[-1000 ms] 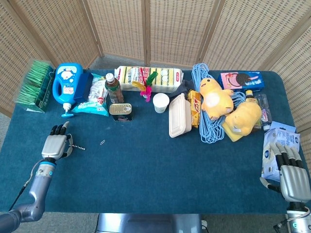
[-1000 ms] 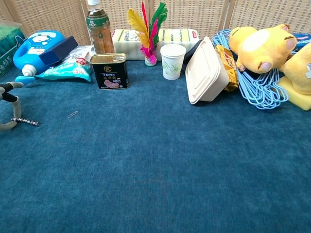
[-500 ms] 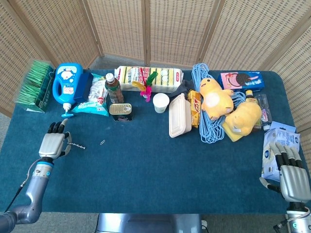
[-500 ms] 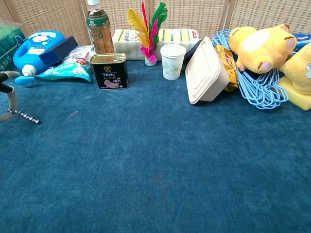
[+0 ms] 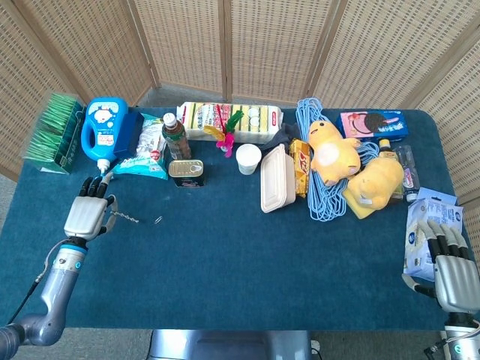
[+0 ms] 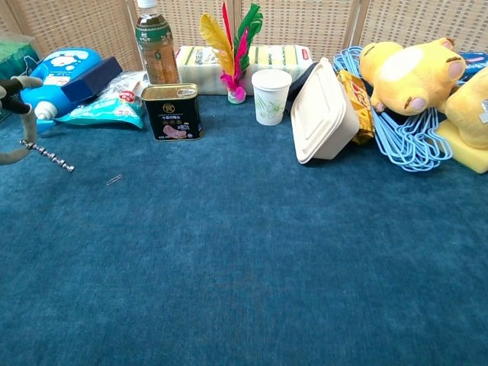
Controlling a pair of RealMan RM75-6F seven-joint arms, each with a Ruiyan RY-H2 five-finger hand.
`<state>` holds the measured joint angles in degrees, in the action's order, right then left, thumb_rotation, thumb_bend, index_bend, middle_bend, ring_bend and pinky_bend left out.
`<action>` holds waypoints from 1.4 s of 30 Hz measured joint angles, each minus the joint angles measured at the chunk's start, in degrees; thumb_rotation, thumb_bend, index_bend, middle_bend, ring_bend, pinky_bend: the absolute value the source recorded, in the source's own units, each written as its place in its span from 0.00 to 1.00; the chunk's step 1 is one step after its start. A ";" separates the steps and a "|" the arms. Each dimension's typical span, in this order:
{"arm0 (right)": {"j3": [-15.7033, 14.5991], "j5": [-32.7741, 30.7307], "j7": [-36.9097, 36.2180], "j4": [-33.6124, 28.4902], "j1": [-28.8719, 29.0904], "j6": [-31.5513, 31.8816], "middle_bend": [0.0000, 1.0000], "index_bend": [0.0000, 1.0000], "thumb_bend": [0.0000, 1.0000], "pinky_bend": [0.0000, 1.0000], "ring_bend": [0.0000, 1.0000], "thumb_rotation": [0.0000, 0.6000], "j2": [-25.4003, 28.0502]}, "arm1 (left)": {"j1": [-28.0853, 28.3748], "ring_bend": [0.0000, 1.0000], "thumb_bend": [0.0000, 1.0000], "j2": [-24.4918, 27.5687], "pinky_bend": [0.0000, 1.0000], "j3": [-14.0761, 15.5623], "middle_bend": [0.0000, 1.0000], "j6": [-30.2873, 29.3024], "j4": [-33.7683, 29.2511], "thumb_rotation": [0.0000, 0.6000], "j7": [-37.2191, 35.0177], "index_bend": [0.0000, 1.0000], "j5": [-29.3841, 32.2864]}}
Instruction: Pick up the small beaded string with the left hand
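The left hand (image 5: 88, 215) sits at the left edge of the table (image 5: 240, 277), back of the hand facing up, fingers pointing toward the blue jug (image 5: 103, 135). It pinches one end of the beaded string (image 5: 124, 217); the string extends rightward from the hand, straight and stiff-looking. In the chest view only the fingers (image 6: 15, 114) of that hand show at the left border, with the string (image 6: 47, 155) slanting down to the right from them; its free end appears to hang just above the cloth, though contact cannot be ruled out from these angles. A paperclip (image 5: 159, 220) lies on the cloth just right of the string's free end, apart from it. The right hand (image 5: 448, 264) is held above the right front corner of the table, fingers extended and slightly apart, holding nothing, its fingertips over a white-and-blue packet (image 5: 427, 225). Behind the left hand stand the jug and a snack bag (image 5: 146, 154); further right are a bottle (image 5: 174, 135), a tin (image 5: 186, 172), a paper cup (image 5: 248, 158) and a closed food box (image 5: 276, 178).
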<state>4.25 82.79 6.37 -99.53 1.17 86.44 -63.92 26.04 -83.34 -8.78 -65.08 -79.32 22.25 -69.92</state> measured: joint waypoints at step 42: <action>0.15 -0.03 -1.05 -0.14 -0.09 0.18 0.00 0.00 0.00 0.00 0.00 1.00 0.54 | 6.88 0.00 0.71 -2.48 0.00 4.24 0.00 -8.05 -2.14 1.00 36.34 0.53 -9.99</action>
<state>4.40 82.76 5.33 -99.68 1.07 86.62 -63.37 32.92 -85.82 -4.54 -73.13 -81.46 58.58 -79.92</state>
